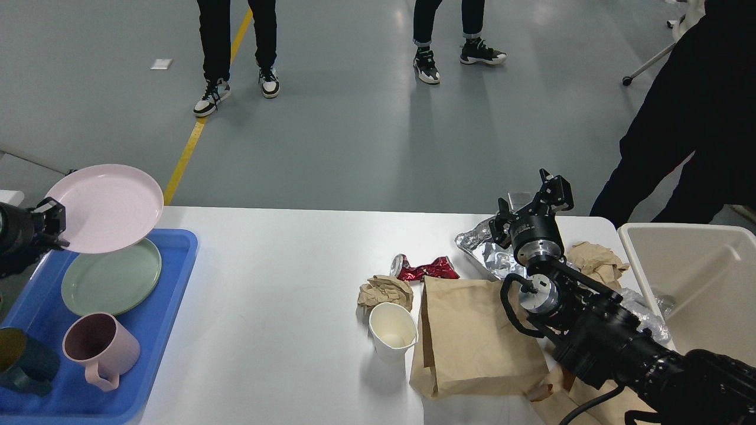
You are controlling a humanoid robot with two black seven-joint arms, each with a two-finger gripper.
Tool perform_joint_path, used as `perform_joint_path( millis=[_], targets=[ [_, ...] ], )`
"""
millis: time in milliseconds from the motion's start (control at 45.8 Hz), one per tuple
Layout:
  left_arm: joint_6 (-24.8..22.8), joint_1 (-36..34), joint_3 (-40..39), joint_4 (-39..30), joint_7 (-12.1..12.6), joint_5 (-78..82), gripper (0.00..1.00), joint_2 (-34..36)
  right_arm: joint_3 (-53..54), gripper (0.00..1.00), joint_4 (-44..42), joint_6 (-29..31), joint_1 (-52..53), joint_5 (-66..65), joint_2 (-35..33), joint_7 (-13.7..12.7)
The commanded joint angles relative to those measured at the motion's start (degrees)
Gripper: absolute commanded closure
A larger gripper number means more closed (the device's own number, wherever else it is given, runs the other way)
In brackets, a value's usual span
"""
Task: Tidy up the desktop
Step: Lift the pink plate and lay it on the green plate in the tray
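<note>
The white desktop (277, 283) spans the view. At the far left my left gripper (52, 227) is shut on the near-left rim of a pink plate (106, 206), held in the air above a green plate (112, 277) in the blue tray (171, 295). My right gripper (534, 198) hovers open at the table's far right edge, over crumpled foil (490, 254), with nothing between its fingers. On the desktop lie a crushed red can (425, 270), a crumpled paper ball (385, 291), a white paper cup (391, 332) and a brown paper bag (472, 342).
The tray also holds a pink mug (97, 348) and a dark teal cup (20, 360). A beige bin (697, 277) stands at the right, with more crumpled brown paper (596, 260) beside it. People stand beyond the table, one close at the far right (679, 130).
</note>
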Motion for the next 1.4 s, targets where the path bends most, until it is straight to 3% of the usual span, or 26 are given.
perform_joint_path(
  millis=[0, 240, 524, 873, 939, 1026, 1179, 1223, 1375],
  targets=[
    [0.9, 10.5, -10.3, 9.3, 4.9, 0.6, 1.0, 0.4, 0.0, 0.0, 0.0, 0.0, 0.0, 0.0, 0.0, 0.0],
    [6.4, 20.5, -16.3, 16.5, 5.1, 2.3, 1.0, -2.1, 0.0, 0.0, 0.1, 0.0, 0.0, 0.0, 0.0, 0.0],
    [8.0, 24.0, -17.4, 17.5, 4.8, 3.0, 1.0, -6.2, 0.0, 0.0, 0.0, 0.0, 0.0, 0.0, 0.0, 0.0],
    [8.5, 24.5, -17.4, 17.5, 5.5, 3.0, 0.99, -6.2, 0.0, 0.0, 0.0, 0.0, 0.0, 0.0, 0.0, 0.0],
    [8.5, 24.5, -17.4, 17.5, 5.4, 3.0, 0.84, -6.1, 0.0, 0.0, 0.0, 0.0, 0.0, 0.0, 0.0, -0.1],
    [8.6, 24.5, -17.4, 17.5, 5.2, 3.0, 0.55, -5.7, 0.0, 0.0, 0.0, 0.0, 0.0, 0.0, 0.0, 0.0],
    [8.7, 24.4, -17.4, 17.6, 4.7, 3.0, 0.13, -5.4, 0.0, 0.0, 0.0, 0.0, 0.0, 0.0, 0.0, 0.0],
    [8.4, 24.2, -17.4, 17.6, 4.7, 3.0, 0.08, -5.4, 0.1, 0.0, 0.0, 0.0, 0.0, 0.0, 0.0, 0.0],
    [8.0, 23.9, -17.4, 17.5, 4.8, 3.0, 0.06, -5.2, 0.1, 0.0, 0.0, 0.0, 0.0, 0.0, 0.0, 0.0]
  ],
)
